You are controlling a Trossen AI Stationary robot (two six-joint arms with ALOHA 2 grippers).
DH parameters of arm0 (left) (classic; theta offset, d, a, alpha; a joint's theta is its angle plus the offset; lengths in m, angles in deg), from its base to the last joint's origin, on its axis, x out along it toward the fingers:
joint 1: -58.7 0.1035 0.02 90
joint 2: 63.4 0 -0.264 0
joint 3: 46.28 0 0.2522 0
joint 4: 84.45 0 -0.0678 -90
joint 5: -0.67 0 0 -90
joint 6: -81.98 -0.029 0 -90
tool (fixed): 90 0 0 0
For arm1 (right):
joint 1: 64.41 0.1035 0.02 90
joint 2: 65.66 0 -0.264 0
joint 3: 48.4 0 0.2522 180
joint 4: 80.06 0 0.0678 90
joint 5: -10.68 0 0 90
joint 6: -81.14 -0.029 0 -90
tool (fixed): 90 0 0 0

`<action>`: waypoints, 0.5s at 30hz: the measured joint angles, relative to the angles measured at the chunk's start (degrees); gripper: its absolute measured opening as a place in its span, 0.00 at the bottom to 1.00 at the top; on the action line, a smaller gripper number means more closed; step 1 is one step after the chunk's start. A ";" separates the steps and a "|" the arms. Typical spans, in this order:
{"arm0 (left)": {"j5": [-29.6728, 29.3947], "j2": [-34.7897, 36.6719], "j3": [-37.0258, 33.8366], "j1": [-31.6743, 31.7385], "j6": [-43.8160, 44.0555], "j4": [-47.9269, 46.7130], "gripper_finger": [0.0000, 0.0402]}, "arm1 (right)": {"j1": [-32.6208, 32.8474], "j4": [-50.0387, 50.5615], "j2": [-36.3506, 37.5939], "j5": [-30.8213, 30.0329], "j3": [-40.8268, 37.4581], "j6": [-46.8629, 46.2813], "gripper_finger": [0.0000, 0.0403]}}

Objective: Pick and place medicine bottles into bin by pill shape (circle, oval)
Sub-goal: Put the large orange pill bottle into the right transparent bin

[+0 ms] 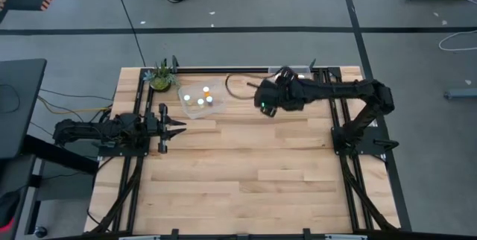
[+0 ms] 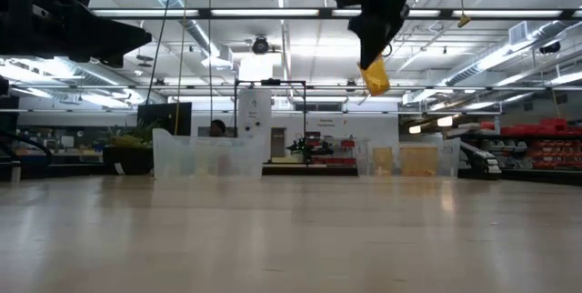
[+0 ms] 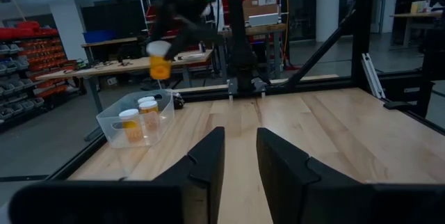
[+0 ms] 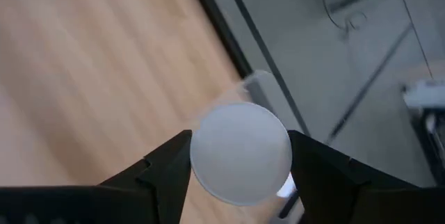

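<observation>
My right gripper (image 1: 265, 106) hangs high over the table's far middle, shut on one of the medicine bottles (image 2: 375, 76), orange with a white cap (image 4: 241, 153). To its left a clear bin (image 1: 200, 100) rests on the table with four white-capped bottles (image 3: 139, 116) standing in it. My left gripper (image 1: 176, 127) waits level at the table's left, its fingers (image 3: 208, 158) nearly together and holding nothing. My right gripper pinches the bottle at its cap end (image 4: 198, 156) between its two fingers, one on each side. The fingers slant down from the table's right. The bottle is lifted clear, its orange body (image 3: 160, 68) hanging tilted below the fingers.
A second clear container (image 2: 409, 158) with orange things inside shows in the low view to the right of the bin. A small potted plant (image 1: 160, 76) stands at the far left corner, and a dark cable (image 1: 238, 87) loops near the far edge. Bare wood fills the near half.
</observation>
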 joint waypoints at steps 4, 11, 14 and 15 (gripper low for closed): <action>0.01 -0.01 0.00 0.00 0.00 0.00 0.22 | -6.21 -0.10 0.00 0.00 0.00 0.64 0.58; 0.00 0.00 0.00 0.01 0.00 0.00 0.23 | -14.82 -1.80 0.00 0.35 0.00 1.09 0.58; -0.01 -0.01 0.00 0.01 0.00 0.01 0.24 | -17.38 -2.22 0.00 0.48 0.00 1.04 0.58; -0.01 -0.01 0.00 0.01 0.00 0.00 0.24 | -18.13 -2.18 0.00 0.50 0.00 0.82 0.58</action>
